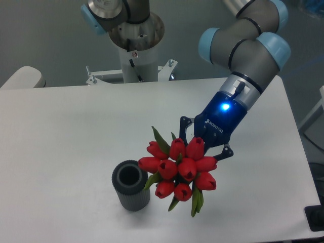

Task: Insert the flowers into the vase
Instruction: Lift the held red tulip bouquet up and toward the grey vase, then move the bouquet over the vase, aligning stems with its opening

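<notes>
- Fixed camera, looking down at the white tabletop (76, 131) from the front.
- The flowers (179, 169) are a tight bunch of red tulip buds (about 10 can be counted) with green leaves poking out at the top left and at the bottom.
- The bunch sits just to the right of the vase (130, 186), its leftmost bud and a leaf reaching the vase's right rim in this view; whether they touch it cannot be told.
- The vase is a dark grey ribbed cylinder standing upright near the front edge of the tabletop, its round opening uncovered and nothing inside it.
- The hand (202, 147) comes in from the upper right, tilted down toward the bunch, with a blue light glowing on its dark body.
- Its fingers disappear behind the buds, so the stems and the grip point are hidden; dark linkages show on either side of the bunch, and the hand appears pinched on the flowers from behind.
- The buds face the camera, so the bunch is tilted rather than upright.
- The arm (253, 45) has grey links with light blue joint caps, and its base (135, 30) is mounted beyond the far edge of the tabletop.
</notes>
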Controlling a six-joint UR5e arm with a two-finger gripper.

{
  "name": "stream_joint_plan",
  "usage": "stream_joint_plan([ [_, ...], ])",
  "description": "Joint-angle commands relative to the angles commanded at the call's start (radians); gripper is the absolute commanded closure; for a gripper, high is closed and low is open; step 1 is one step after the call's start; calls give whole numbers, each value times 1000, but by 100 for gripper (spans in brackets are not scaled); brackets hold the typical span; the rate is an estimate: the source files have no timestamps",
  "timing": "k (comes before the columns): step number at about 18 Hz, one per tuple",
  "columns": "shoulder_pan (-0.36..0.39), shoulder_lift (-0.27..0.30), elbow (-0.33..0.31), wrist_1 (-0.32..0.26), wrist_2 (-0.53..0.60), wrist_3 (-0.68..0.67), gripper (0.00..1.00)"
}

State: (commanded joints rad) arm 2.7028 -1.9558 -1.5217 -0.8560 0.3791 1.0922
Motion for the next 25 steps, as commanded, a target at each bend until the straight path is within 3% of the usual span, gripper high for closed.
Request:
stream_joint_plan([
  [18,-31,-9,-15,15,-426,50,78],
  [25,-64,3,-63,17,-437,103,78],
])
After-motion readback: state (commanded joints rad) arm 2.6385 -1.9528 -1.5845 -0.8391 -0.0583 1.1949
